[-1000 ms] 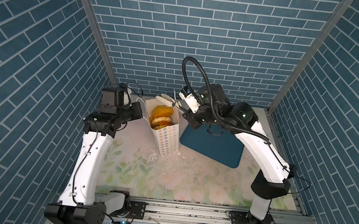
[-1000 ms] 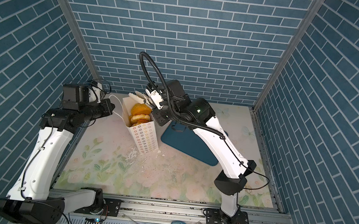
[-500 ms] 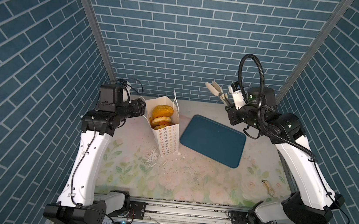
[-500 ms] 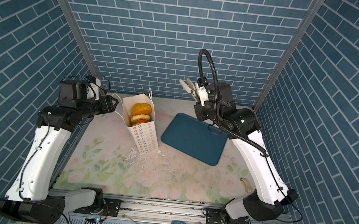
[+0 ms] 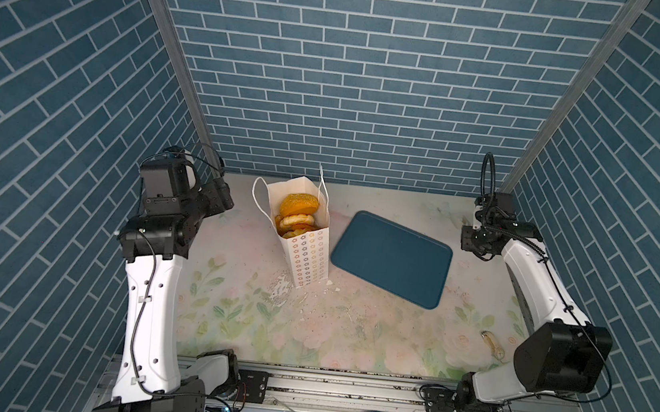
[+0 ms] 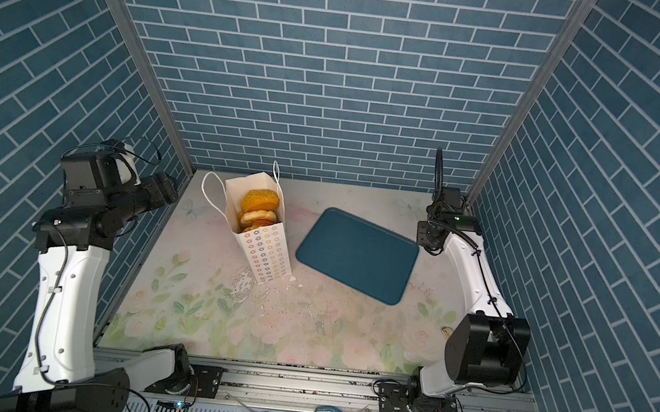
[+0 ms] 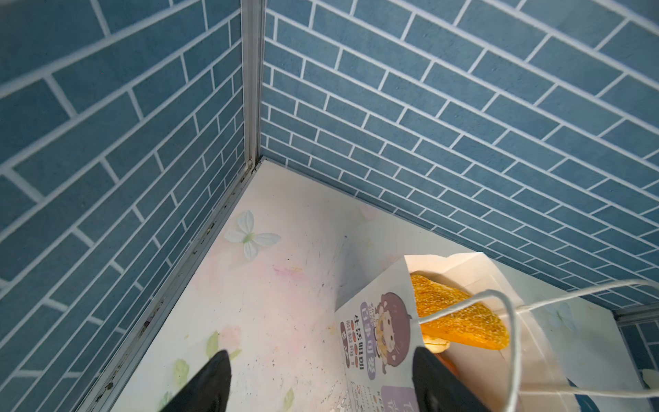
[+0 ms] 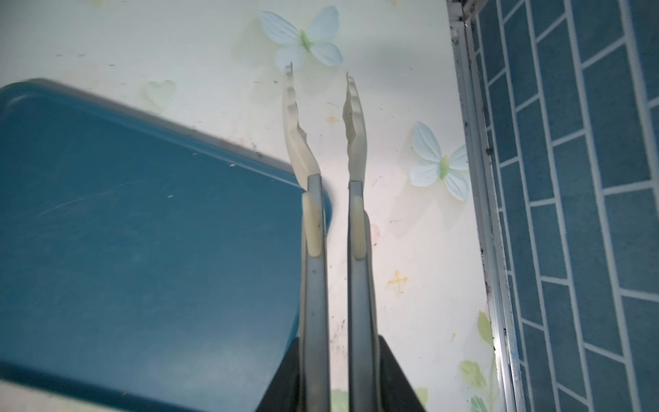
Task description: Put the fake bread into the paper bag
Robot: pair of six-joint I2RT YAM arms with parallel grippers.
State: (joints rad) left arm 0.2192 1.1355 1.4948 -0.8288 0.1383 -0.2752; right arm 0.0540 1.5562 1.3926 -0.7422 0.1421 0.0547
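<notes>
Left gripper, just beside tall white paper bag: could snag thin white cord handle looping close to one finger, tipping bag and spilling golden-orange fake bread piled high inside. Spread wide, holds nothing. Right gripper, well away from bag, clamps metal tongs, tips empty.

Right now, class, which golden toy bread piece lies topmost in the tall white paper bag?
The deep-orange seeded loaf; the paler pieces lie beneath it.

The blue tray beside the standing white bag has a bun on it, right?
Not quite. The tray is bare, as both top views show. The bread sits inside the bag, which does stand beside the tray.
</notes>
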